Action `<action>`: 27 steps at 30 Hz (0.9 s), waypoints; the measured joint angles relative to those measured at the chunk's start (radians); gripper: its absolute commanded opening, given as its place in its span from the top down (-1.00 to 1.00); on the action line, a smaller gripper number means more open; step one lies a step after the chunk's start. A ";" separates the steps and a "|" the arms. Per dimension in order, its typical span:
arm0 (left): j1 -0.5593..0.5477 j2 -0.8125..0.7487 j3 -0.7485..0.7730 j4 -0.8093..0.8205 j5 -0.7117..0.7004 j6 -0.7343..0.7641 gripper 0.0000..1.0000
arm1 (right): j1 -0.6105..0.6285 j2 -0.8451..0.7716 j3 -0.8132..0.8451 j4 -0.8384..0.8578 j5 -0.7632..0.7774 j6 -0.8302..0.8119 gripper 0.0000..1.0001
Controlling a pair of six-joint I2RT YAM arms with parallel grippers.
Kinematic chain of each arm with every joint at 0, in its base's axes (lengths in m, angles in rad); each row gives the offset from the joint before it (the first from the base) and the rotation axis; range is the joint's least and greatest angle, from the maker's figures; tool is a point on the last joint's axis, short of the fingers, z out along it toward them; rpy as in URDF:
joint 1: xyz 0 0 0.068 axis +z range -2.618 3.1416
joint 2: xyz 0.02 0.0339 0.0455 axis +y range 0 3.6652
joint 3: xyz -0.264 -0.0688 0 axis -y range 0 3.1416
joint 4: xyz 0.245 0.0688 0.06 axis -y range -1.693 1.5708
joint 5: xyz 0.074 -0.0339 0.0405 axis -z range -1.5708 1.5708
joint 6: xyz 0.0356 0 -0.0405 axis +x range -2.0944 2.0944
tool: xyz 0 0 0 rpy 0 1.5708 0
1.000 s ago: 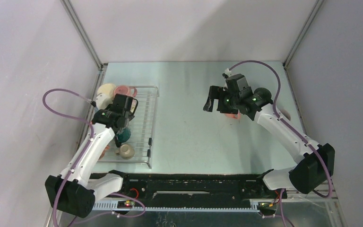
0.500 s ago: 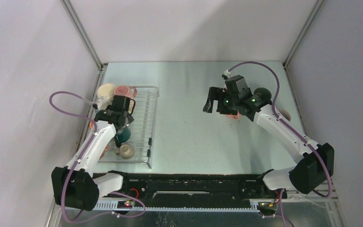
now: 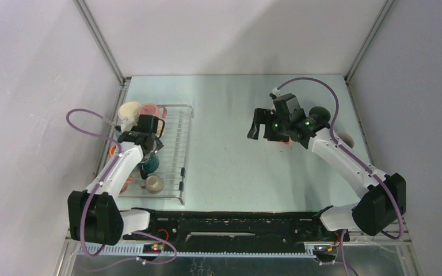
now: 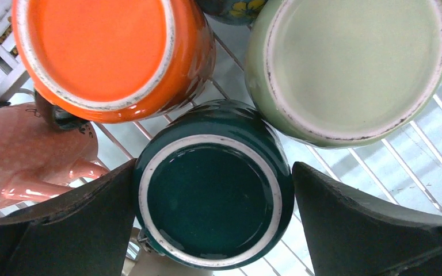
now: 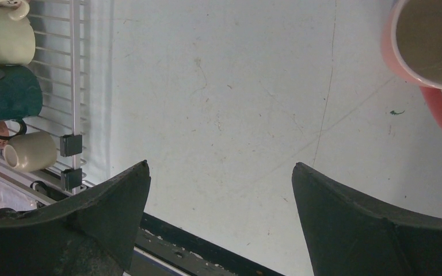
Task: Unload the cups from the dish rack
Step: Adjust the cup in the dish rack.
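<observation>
The dish rack (image 3: 175,150) lies at the table's left with several cups in it. In the left wrist view a dark teal cup (image 4: 210,218) stands upside down. It is crowded by an orange cup (image 4: 101,52), a pale green cup (image 4: 351,69) and a pink cup (image 4: 29,155). My left gripper (image 4: 214,165) is open and straddles the teal cup: the left finger (image 4: 63,224) is against its side, the right finger (image 4: 368,230) a small gap away. My right gripper (image 5: 220,165) hangs open over bare table, with a pink cup (image 5: 431,46) upright to its far right.
In the top view, a cream cup (image 3: 129,109) and a pink one (image 3: 149,109) fill the rack's far end, and a small cream cup (image 3: 154,184) lies near its front. A dark cup (image 3: 320,113) and a pinkish one (image 3: 347,139) stand by the right arm.
The left arm has swung its elbow right and steepened, bringing the gripper down around the teal cup. The right arm has hardly moved.
</observation>
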 measured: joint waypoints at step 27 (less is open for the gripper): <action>0.000 0.001 -0.068 0.109 0.146 0.066 -0.36 | 0.013 0.000 -0.009 0.008 0.010 0.000 -0.99</action>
